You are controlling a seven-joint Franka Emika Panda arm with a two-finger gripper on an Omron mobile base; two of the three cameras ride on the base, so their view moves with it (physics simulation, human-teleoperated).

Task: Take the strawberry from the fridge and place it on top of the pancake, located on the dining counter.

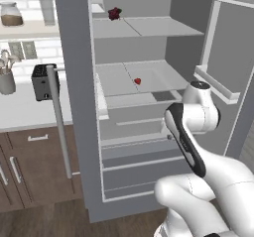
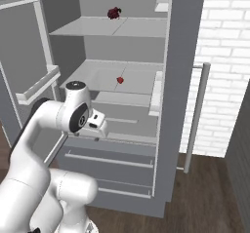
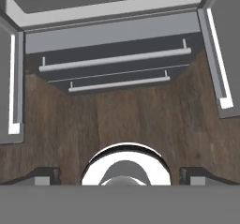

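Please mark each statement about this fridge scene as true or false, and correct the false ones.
1. Both doors of the fridge are open. True.
2. The strawberry lies on the top shelf. False: it lies on the middle shelf; the dark maroon item is on the top shelf.
3. The pincer is holding the strawberry. False: its fingertips are spread wide with nothing between them, and the hand view looks down at the drawers and the wood floor.
4. The toaster stands on the wall counter left of the fridge. True.
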